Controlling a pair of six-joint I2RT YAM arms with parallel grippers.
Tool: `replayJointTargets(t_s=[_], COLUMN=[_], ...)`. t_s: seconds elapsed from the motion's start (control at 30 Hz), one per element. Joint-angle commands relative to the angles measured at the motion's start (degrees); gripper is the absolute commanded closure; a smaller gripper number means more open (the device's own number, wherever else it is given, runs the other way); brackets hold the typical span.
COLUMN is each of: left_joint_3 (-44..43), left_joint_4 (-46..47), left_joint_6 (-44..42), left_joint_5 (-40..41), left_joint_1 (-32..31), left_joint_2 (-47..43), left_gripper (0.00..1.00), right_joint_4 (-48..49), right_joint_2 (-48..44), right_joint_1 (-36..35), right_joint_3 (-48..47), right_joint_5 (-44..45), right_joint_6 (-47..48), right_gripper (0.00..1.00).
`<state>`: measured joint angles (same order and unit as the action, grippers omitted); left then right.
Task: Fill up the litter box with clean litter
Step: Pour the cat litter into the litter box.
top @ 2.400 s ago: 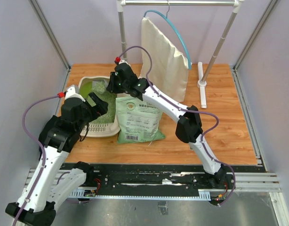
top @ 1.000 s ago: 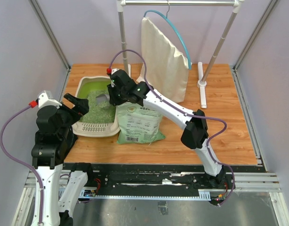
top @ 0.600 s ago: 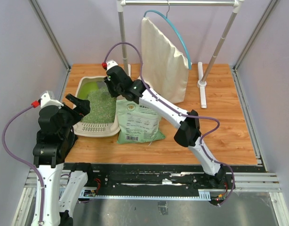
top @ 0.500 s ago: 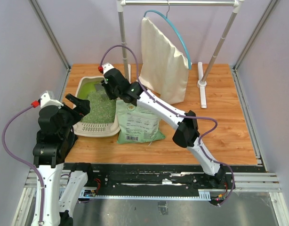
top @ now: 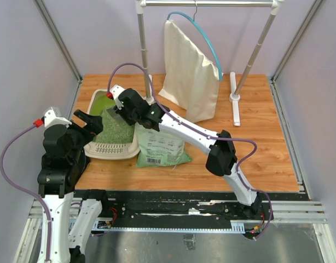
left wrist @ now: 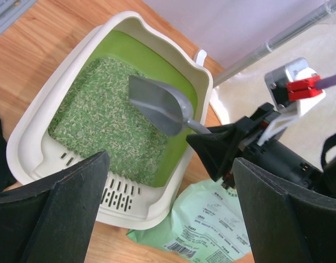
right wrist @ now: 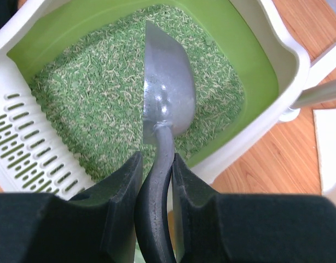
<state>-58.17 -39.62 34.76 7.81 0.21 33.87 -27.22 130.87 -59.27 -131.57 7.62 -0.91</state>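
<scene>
The left gripper [top: 91,120] gapes wide and empty at the 9 o'clock rim of the litter box [top: 110,149]. The box's long axis runs 12 to 6, and pale green-grey litter [right wrist: 97,93] covers most of its floor. Over it, the metal scoop [right wrist: 168,93] points to about 10 o'clock from the right gripper [right wrist: 155,175], the nearer one, clamped on the scoop's handle.

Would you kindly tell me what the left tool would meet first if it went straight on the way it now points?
Most likely the wall: the open left tool points nearly level, over and past the litter box. The scoop lies lower down, though depth is unclear.
</scene>
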Motion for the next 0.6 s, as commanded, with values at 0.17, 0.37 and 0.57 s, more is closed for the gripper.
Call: replayJointTargets(t_s=[0.17, 0.37, 0.57], left_joint_3=[-1.3, -1.1, 0.1], left_joint_4=[-0.5, -0.2, 2.4], left_joint_6=[0.3, -1.2, -2.0], left_joint_5=[2.0, 0.0, -5.2], left_joint_1=[0.3, 0.3, 0.3], left_joint_2=[-1.3, -1.2, -1.6], left_gripper=[0.0, 0.0, 0.0], right_joint_4=[5.8, 1.7, 0.4], right_joint_2=[-15.9, -22.1, -30.8], right_joint_1=[-0.5, 2.2, 6.6], right_joint_3=[9.6, 10.3, 19.7], right_joint_5=[-2.8, -10.7, -19.0], right_joint_6=[0.3, -9.6, -18.8], right_gripper=[0.99, 0.99, 0.99])
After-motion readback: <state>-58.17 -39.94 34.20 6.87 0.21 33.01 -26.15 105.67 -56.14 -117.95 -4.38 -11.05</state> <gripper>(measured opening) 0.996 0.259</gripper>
